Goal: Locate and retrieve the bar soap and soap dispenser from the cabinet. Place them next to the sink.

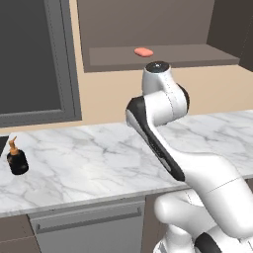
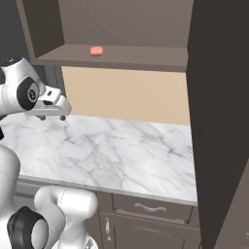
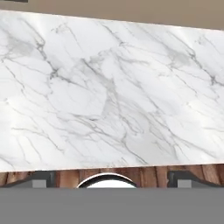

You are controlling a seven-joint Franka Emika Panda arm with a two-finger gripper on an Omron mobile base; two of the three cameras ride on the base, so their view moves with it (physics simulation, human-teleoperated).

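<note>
My gripper (image 2: 52, 116) hangs over the marble counter (image 1: 99, 163), jaws spread wide and holding nothing, palm turned down at the bare stone. The bar soap (image 1: 143, 51) lies above me and farther from my base, on the long grey-brown shelf of the open cabinet (image 1: 163, 57), well apart from my fingers. In the right base view the bar soap (image 2: 96, 50) sits up and to the right of the hand, with the shelf's front edge between us. Its long axis runs along the shelf, roughly parallel to the front edge, so I judge my open jaws would best close across its short width from the front.

The soap dispenser (image 1: 17, 159) stands upright on the counter, low and far off to my left, near the counter's left end and away from the shelf. I take that one to be already set down, though from here I cannot tell how close the sink lies to it.

That leaves the pink bar as the piece still to fetch. The move ahead, as I read it, turns on height and reach: my hand must rise from counter level to shelf level, then travel forward and rightward into the cabinet mouth. The risk I see is clipping the shelf lip on the way in.
</note>
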